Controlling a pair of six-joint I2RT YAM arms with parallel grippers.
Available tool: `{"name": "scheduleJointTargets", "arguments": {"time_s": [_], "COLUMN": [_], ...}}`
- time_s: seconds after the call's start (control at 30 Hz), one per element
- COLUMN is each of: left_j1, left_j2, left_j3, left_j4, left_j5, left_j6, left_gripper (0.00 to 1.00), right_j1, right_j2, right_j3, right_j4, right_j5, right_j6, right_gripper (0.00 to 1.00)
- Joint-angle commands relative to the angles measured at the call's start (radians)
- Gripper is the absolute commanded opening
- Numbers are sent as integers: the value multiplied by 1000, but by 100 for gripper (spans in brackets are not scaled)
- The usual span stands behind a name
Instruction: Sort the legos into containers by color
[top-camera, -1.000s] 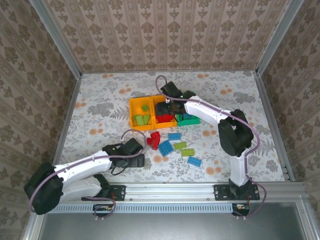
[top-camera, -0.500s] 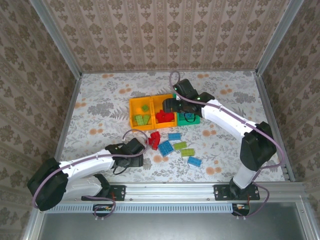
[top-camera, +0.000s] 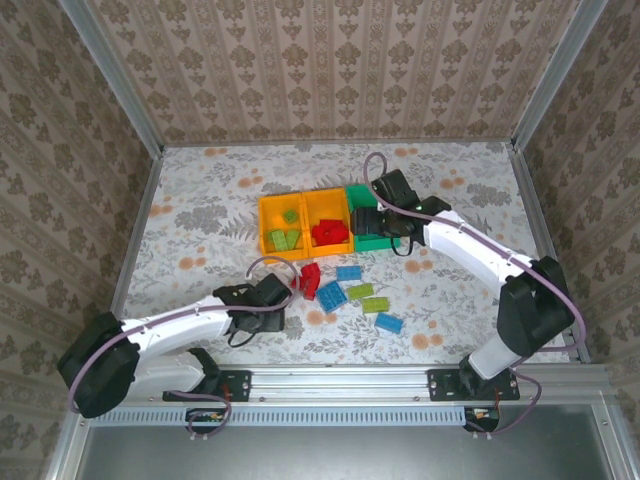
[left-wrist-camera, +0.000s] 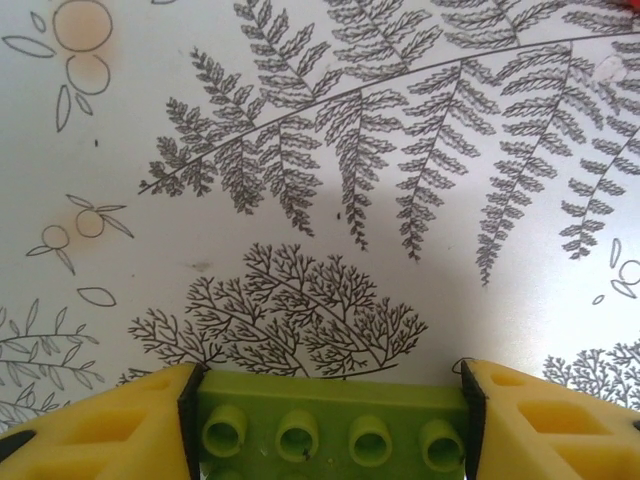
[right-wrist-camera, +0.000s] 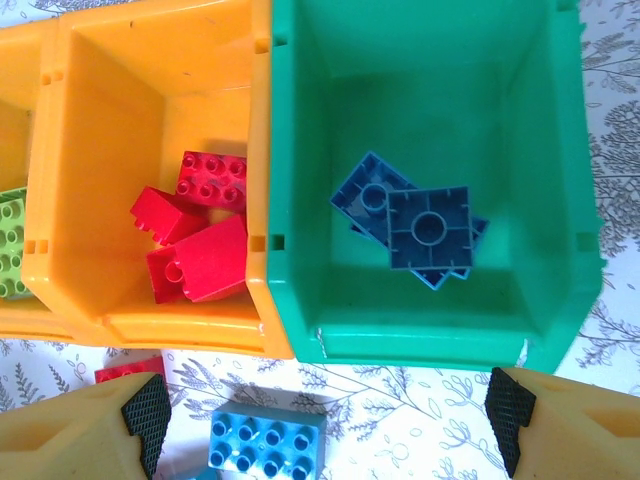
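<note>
Left gripper (left-wrist-camera: 328, 400), bottom centre of its wrist view: clamps a lime green lego (left-wrist-camera: 330, 432) by both ends between the yellow fingers, studs toward the camera, over bare fern-printed worktop (left-wrist-camera: 300, 150). Seen from above, sits lower left of centre, hardly moved from a second ago and just left of the loose red legos (top-camera: 308, 278). Means one lime piece in hand and not yet delivered. Belongs, by judgement, in the left orange bin (top-camera: 262, 225), already holding other lime pieces.

Right gripper (right-wrist-camera: 328, 425), bottom of its wrist view: spread wide, nothing between the fingers. Hangs over the near wall of the green bin (right-wrist-camera: 400, 80), with two flat blue legos (right-wrist-camera: 415, 225) lying askew inside. Hovered a second ago over the middle orange bin (right-wrist-camera: 150, 80) with its red legos (right-wrist-camera: 195, 240); now swung to the right of the overhead frame, elbow pushed out toward the right edge. Looks free for another pick, with a loose blue lego (right-wrist-camera: 265, 440) on the worktop just below the bins, close at hand.

Further out, centre of the overhead view: several loose legos (top-camera: 360, 291) in blue, lime and red left between the two arms, so sorting only partly done.
</note>
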Motion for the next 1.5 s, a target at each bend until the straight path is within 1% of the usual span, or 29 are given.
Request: {"name": "scheduleJointTargets", "arguments": {"time_s": [0.0, 0.07, 0.2, 0.37, 0.53, 0.73, 0.83, 0.9, 1.07, 1.17, 1.27, 1.33, 1.4, 1.43, 1.47], "left_j1": [0, 20, 98, 211, 326, 405, 415, 414, 413, 413, 413, 413, 413, 413, 413], "left_j2": [5, -11, -24, 19, 158, 365, 431, 448, 450, 426, 401, 389, 373, 367, 358], "left_j3": [31, 63, 140, 275, 443, 653, 732, 751, 738, 715, 696, 686, 672, 662, 650], "left_j4": [-7, -29, -42, -30, 16, 42, 31, 37, 43, 39, 35, 33, 31, 31, 30], "left_j5": [18, 3, -3, 17, 81, 157, 170, 180, 185, 164, 154, 150, 139, 135, 131], "left_j6": [22, 50, 137, 274, 403, 482, 495, 492, 486, 490, 495, 497, 501, 502, 503], "left_gripper": [53, 53, 54, 55, 55, 56, 55, 56, 56, 58, 59, 61, 64, 68, 74], "right_j1": [-6, -6, -6, -2, 40, 150, 183, 186, 185, 184, 183, 191, 221, 236, 258], "right_j2": [-50, -67, -99, -151, -203, -200, -178, -175, -180, -206, -225, -235, -248, -256, -262], "right_j3": [-37, -66, -138, -243, -352, -415, -427, -443, -444, -445, -439, -432, -420, -416, -414], "right_j4": [-6, -5, 4, 27, 45, 22, 11, 28, 16, -20, -57, -74, -104, -117, -128], "right_j5": [28, 34, 39, 18, -10, -13, 11, 18, 53, 75, 58, 29, 23, 23, 17], "right_j6": [10, 12, 29, 65, 98, 115, 148, 178, 189, 178, 181, 196, 224, 241, 265], "right_gripper": [85, 85, 85, 84, 83, 84, 86, 87, 88, 88, 88, 86, 85, 84, 84]}}
